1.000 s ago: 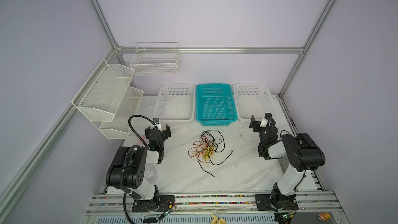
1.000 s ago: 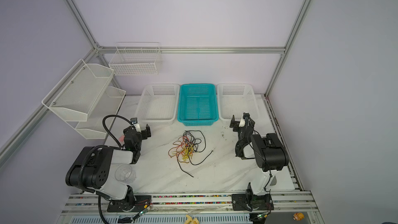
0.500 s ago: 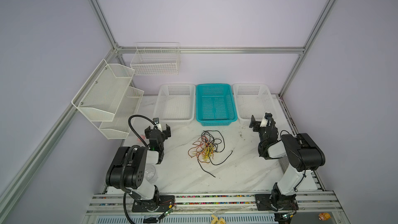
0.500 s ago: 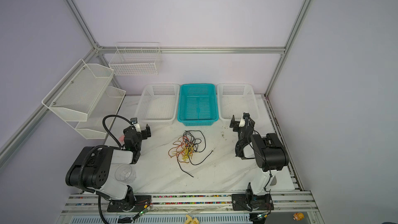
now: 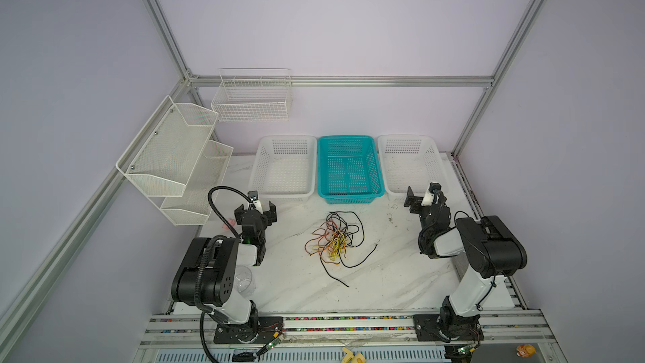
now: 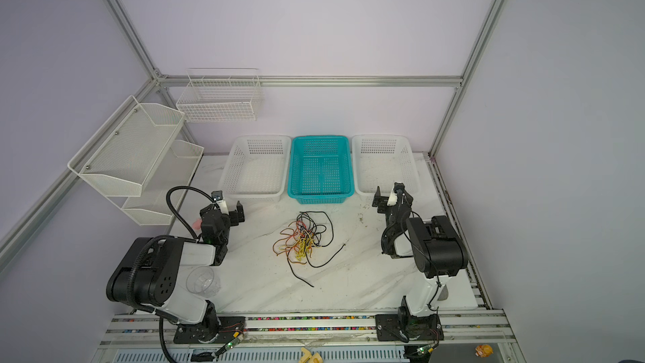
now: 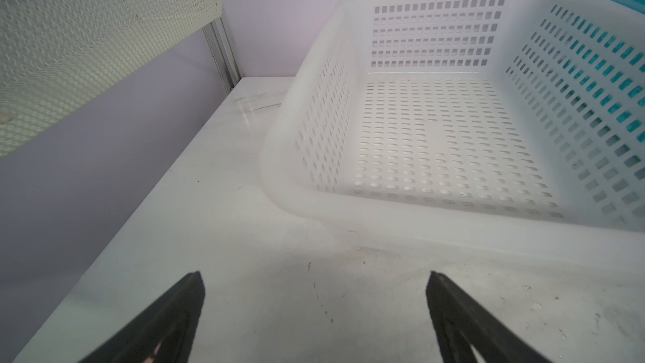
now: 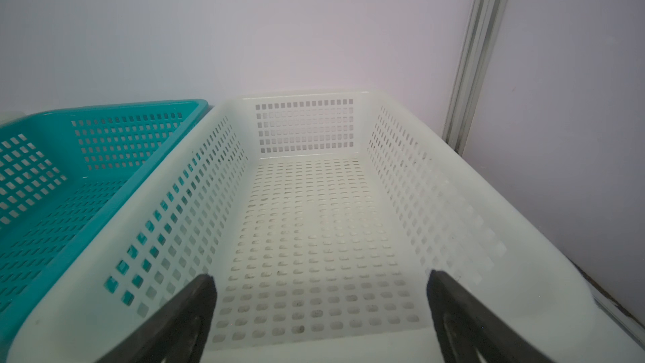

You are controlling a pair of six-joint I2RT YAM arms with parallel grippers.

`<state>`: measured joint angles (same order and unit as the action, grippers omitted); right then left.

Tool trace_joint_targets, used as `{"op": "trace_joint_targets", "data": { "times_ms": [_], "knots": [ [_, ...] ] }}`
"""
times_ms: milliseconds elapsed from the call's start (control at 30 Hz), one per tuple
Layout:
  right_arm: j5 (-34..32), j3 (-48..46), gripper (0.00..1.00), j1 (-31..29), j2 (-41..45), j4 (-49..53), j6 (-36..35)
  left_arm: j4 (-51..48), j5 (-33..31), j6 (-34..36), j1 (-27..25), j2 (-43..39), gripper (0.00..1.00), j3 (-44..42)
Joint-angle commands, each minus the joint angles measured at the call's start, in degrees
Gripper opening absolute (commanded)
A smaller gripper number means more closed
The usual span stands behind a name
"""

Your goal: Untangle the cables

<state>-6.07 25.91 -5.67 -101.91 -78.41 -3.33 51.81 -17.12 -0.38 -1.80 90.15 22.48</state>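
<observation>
Lying tangled just before teal basket [image 5: 349, 169]: cables [image 5: 335, 242], untouched. Left gripper [image 5: 256, 209], right gripper [image 5: 422, 200] flank basket, jaws wide, empty, likely parked clear before first reach; crossings too fine to trace.

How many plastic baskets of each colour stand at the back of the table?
White baskets: 2
Teal basket: 1
Total: 3
</observation>
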Motion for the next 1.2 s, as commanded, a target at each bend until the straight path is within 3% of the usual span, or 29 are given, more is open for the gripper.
{"op": "trace_joint_targets", "data": {
  "times_ms": [0,600,700,867,1100,1167],
  "knots": [
    [0.7,0.6,0.97,0.1,-0.2,1.0,-1.1,3.1,0.1,-0.2,-0.1,0.0,1.0,-1.1],
    [-0.5,-1.9,0.97,0.1,1.2,-2.8,-1.1,3.2,0.1,-0.2,-0.1,0.1,1.0,-1.0],
    [-3.0,-4.6,0.97,-0.2,6.6,-3.0,-0.5,3.1,0.2,-0.2,-0.1,-0.1,1.0,-1.0],
    [-4.7,-4.5,0.97,-3.2,20.1,7.9,-0.3,-2.2,1.2,0.4,-0.1,-4.5,1.0,-0.1],
    [2.4,-0.8,0.97,-5.5,33.6,18.8,8.3,-10.7,6.6,2.8,-0.9,-15.6,1.0,-0.2],
    [3.4,-0.7,0.97,-6.7,36.3,18.9,11.0,-11.7,4.3,2.1,-2.4,-17.9,1.0,-0.2]
  ]
}}
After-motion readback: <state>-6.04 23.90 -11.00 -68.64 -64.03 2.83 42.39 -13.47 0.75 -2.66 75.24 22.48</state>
